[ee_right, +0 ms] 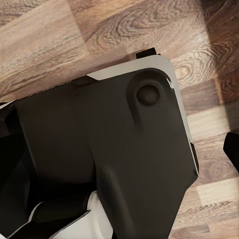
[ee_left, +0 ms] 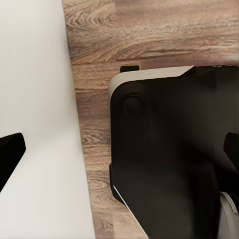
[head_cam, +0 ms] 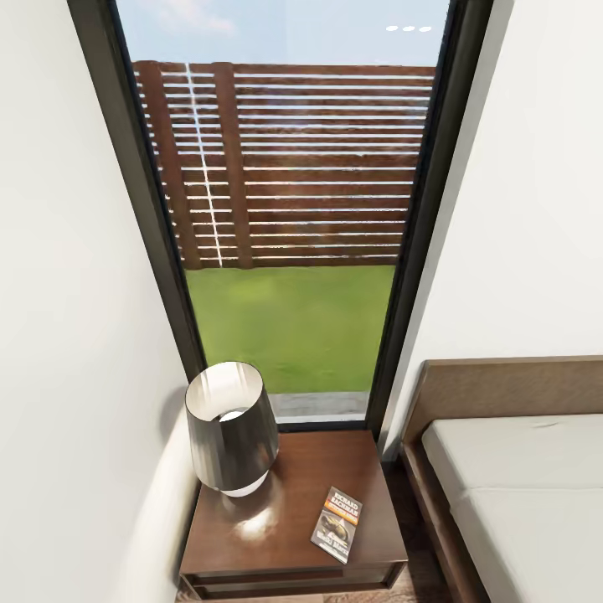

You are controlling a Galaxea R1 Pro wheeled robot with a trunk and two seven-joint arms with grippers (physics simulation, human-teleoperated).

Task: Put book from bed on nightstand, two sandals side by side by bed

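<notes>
The book, a thin dark paperback with orange and white lettering, lies flat on the dark brown nightstand, near its front right corner. The bed, with a pale grey mattress and a brown headboard, stands just right of the nightstand. The sandals are out of view. My left gripper hangs open over the wood floor beside a white wall, one black fingertip at each side of the left wrist view. My right gripper is open too, above my own base.
A dark lamp stands on the nightstand's left half. A tall dark-framed window onto lawn rises behind it. A white wall closes the left side. My black and white base sits on plank floor.
</notes>
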